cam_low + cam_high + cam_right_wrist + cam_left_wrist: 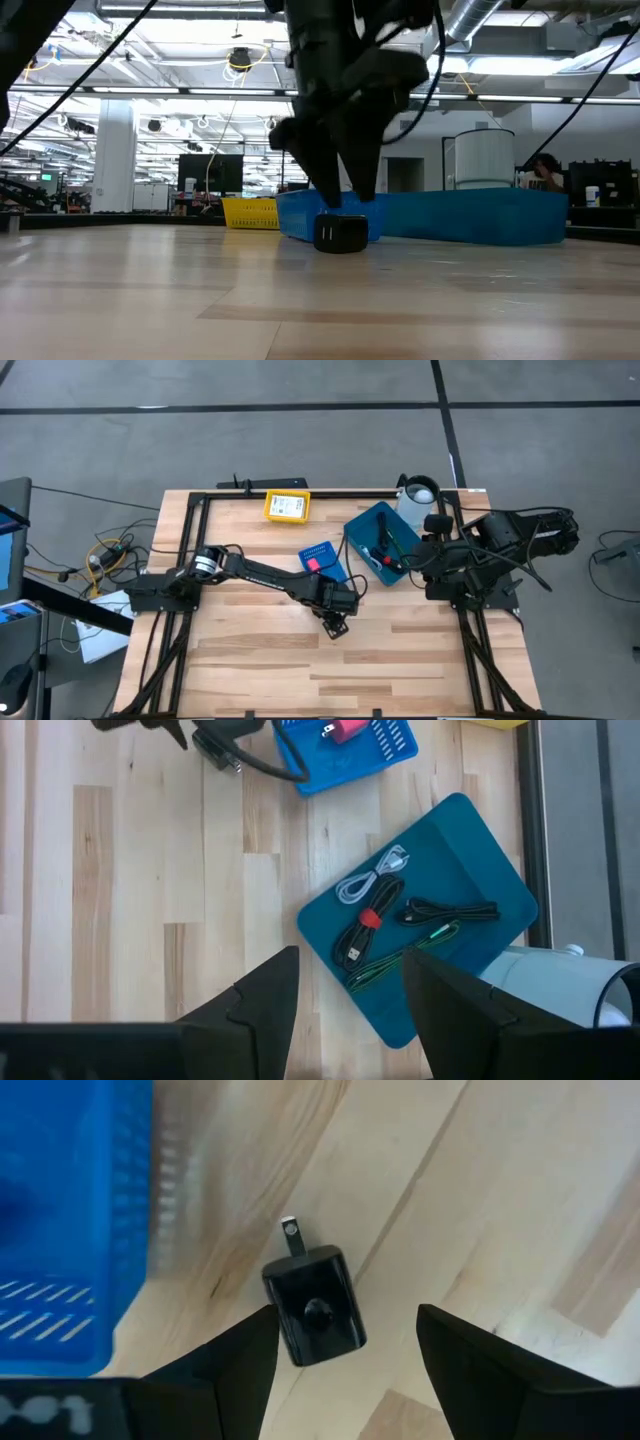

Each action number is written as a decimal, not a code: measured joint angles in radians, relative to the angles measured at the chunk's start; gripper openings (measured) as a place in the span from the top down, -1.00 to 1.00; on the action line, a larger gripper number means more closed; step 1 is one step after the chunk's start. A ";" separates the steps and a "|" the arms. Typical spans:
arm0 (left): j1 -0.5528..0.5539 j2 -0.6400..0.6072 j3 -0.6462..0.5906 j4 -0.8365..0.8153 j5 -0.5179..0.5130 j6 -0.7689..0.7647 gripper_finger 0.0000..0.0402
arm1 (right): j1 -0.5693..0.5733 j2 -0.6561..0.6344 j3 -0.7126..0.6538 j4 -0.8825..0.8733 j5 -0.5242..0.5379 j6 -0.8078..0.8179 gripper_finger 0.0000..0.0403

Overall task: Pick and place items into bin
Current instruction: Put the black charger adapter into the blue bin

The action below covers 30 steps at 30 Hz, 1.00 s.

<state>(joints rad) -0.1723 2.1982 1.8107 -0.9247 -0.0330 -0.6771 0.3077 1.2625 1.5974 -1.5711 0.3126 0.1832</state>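
Observation:
A small black plug adapter (312,1308) lies flat on the wooden table, its metal prong pointing away from the wrist camera. My left gripper (345,1370) is open and reaches down over it at mid-table (335,623). One finger stands on each side of the adapter (340,233) without touching it. My right gripper (350,1020) is open and hovers by the teal bin (470,850). The bin holds a white cable, a black cable with a red tie (371,918), and thin black and green cords. A pink-red piece (313,564) lies in a small blue basket (325,552).
The blue basket (60,1210) sits close beside the adapter, toward the far edge. A yellow box (287,506) and a white cylinder (418,494) stand near the far edge. Black frame rails run along the table's sides. Bare wood lies toward the near edge.

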 joint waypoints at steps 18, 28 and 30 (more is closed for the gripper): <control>-0.006 0.015 0.000 0.003 0.002 -0.017 -0.13 | 0.000 0.000 0.000 0.000 0.002 0.000 0.15; -0.019 0.015 0.000 0.050 0.013 -0.034 -0.13 | 0.000 0.000 0.000 0.000 0.002 0.001 0.15; -0.019 0.014 0.000 0.064 0.022 -0.035 -0.13 | 0.000 0.000 0.000 0.000 0.002 0.001 0.15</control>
<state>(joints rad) -0.1917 2.2125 1.8111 -0.8605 -0.0113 -0.7120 0.3077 1.2625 1.5974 -1.5711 0.3145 0.1844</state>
